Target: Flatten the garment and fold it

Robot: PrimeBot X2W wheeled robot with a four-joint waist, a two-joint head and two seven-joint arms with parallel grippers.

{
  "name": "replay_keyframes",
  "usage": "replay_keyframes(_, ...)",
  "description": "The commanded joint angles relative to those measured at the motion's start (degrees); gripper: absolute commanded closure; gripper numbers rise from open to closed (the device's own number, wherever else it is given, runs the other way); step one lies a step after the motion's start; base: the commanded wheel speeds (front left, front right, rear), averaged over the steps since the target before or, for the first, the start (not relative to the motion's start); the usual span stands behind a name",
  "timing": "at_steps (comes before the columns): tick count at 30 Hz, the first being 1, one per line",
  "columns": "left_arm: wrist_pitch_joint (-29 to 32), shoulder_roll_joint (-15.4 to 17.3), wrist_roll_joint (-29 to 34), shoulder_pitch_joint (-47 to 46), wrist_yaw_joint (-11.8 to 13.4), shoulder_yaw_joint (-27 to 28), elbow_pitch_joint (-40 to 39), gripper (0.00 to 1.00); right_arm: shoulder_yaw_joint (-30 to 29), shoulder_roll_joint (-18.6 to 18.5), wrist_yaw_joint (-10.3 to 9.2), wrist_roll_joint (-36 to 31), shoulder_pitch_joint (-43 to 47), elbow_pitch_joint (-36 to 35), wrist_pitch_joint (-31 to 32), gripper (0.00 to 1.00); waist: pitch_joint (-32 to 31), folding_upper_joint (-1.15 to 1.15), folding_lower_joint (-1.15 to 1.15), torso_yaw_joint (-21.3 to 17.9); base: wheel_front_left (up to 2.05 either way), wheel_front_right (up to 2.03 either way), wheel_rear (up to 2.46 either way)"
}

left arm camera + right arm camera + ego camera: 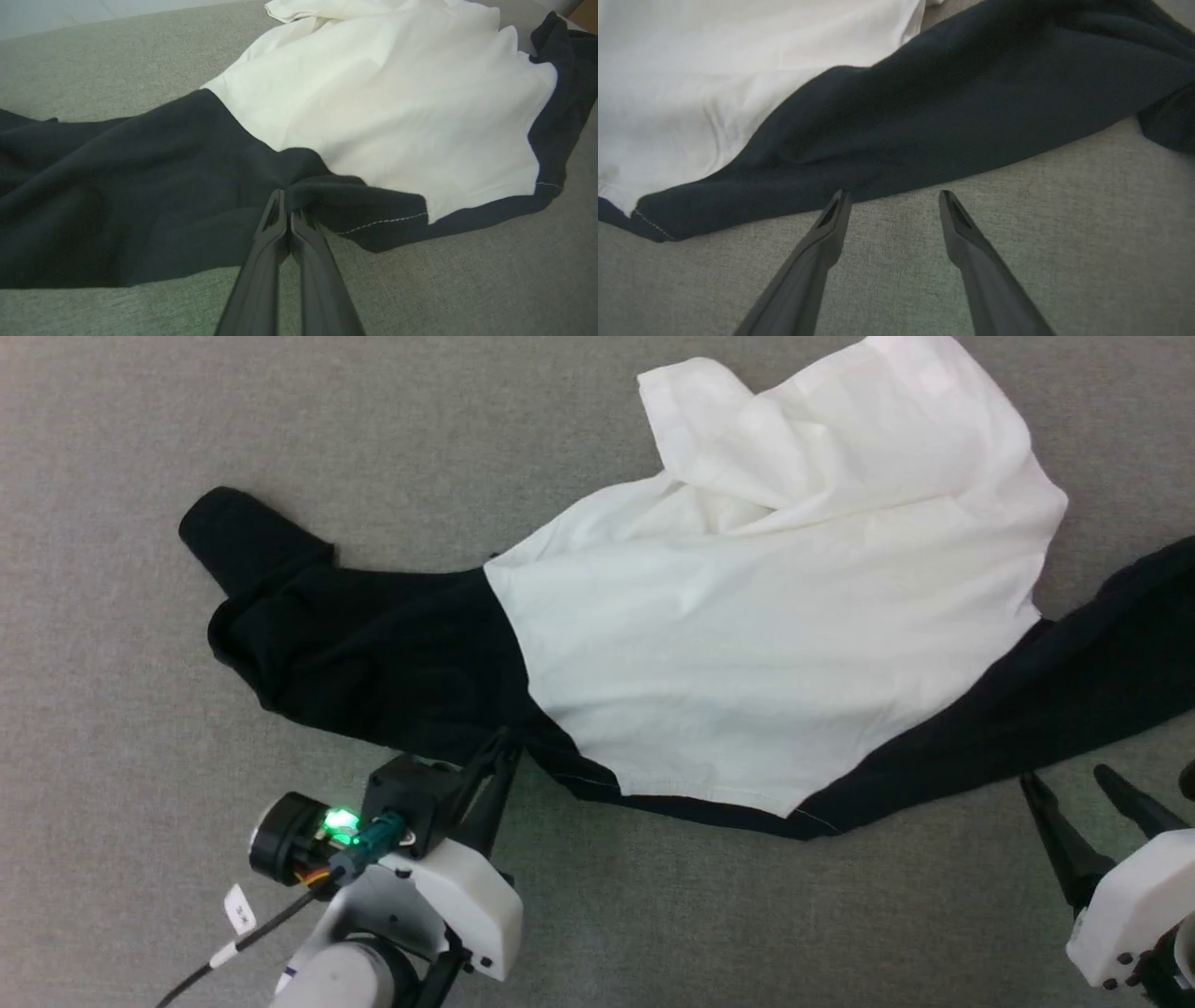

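Observation:
The garment (747, 635) lies crumpled on the grey surface, white body in the middle and a black sleeve running off to each side. My left gripper (504, 747) is shut on the black edge where the left sleeve meets the neck trim. In the left wrist view the garment (373, 112) bunches into a small fold between the closed tips of the left gripper (287, 203). My right gripper (1064, 782) stands open at the lower right, just short of the right sleeve. The right wrist view has the right gripper (894, 198) empty on the bare surface beside the garment's black sleeve (971, 102).
Grey fabric surface (112, 709) spreads all around the garment. The left sleeve's cuff (233, 532) lies folded back at the far left. The right sleeve runs out of the head view's right edge.

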Motion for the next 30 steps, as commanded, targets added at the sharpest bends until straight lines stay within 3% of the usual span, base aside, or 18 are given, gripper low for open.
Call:
replay_keyframes(1, -0.27, -0.26, 0.23, 0.39, 0.06, -0.25, -0.16, 1.0, -0.1, 0.25, -0.06, 0.49, 0.06, -0.31, 0.78, 0.0, 0.73, 0.0, -0.01, 0.75, 0.0, 0.0, 0.0)
replay_keyframes(20, -1.75, -2.81, -0.54, -3.67, -2.04, -3.06, 2.86, 1.0, 4.41, -4.18, -0.06, -2.6, -5.45, 6.17, 8.19, 0.0, 5.16, 0.0, -0.01, 5.12, 0.0, 0.0, 0.0)
replay_keyframes(21, -1.9, -2.9, -0.61, -3.8, -2.1, -3.12, 3.1, 1.0, 4.64, -4.22, -0.06, -2.62, -5.82, 6.73, 8.02, 0.57, 5.28, 0.0, -0.01, 5.14, 0.0, 0.0, 0.0)
replay_keyframes(22, -2.11, -3.05, -0.81, -3.93, -2.22, -3.14, 3.33, 1.0, 4.82, -4.21, -0.06, -2.59, -6.21, 7.26, 7.66, 1.0, 5.36, 0.0, -0.01, 5.15, 0.0, 0.0, 0.0)
replay_keyframes(30, -7.15, -4.74, -3.32, -4.27, -2.35, -1.35, 4.12, 1.0, 4.17, -1.84, -0.06, -1.78, -9.31, 8.75, -0.73, 1.0, 3.66, 0.0, -0.01, 3.25, 0.0, 0.0, 0.0)
